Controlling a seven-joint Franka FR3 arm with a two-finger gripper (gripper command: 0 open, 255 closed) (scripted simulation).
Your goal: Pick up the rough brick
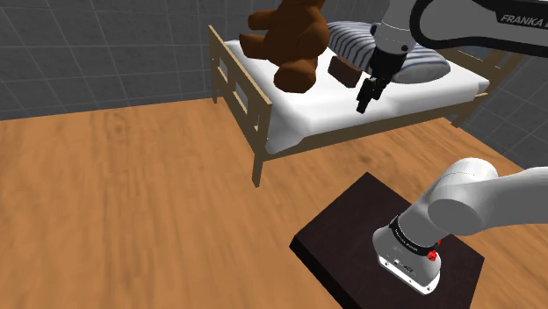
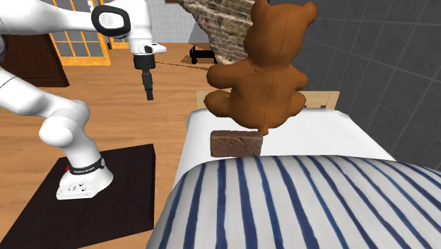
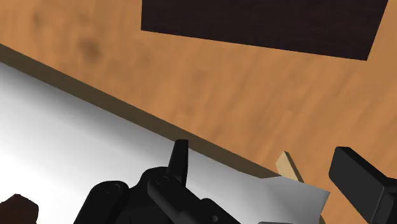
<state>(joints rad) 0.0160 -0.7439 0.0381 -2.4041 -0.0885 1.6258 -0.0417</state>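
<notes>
Teddy bear: brown; brick: dark reddish-brown, mottled; pillow: white with navy stripes; mattress: white; bed frame: pale wood; floor: orange-brown wood grain; stand: near-black brown; gripper: black; arm: white.

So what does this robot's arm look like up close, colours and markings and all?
The arm is made of smooth, rounded white shells with dark bands at the joints. One upper section carries white FRANKA lettering on a dark strip, and a small red mark sits near the base. It ends in an all-black pincer with two slim fingers.
</notes>
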